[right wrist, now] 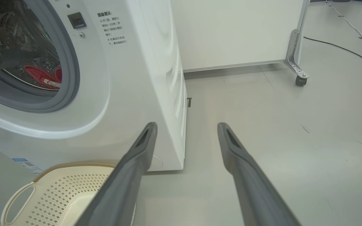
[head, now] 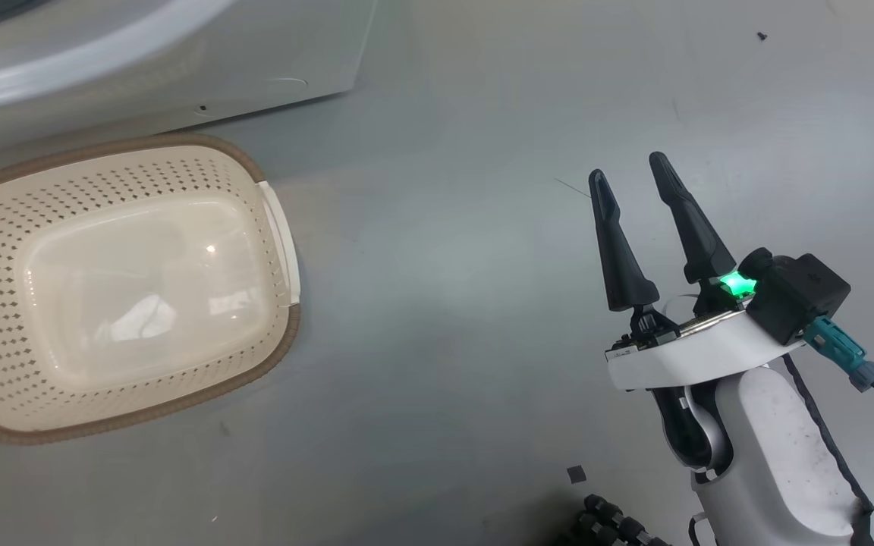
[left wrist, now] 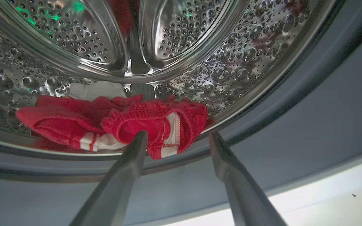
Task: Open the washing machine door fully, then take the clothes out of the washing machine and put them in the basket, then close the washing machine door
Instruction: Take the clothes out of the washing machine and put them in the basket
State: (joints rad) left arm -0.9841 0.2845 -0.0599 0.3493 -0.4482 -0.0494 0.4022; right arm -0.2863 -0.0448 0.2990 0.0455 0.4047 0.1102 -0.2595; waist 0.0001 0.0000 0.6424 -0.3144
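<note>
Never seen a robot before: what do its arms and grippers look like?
The right gripper has two long, tapering black fingers on a white wrist, with a green light, black box and teal cable plug. The left gripper has matching fingers.

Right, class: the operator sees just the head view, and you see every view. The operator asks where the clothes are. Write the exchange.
Observer: The clothes lie inside the washing machine, near its front edge.
Operator: Where's the left gripper?
Observer: The left gripper points at the clothes, jaws open.
Operator: Is the machine's opening covered?
Observer: No; the right wrist view shows it uncovered, with red fabric visible inside.
</note>
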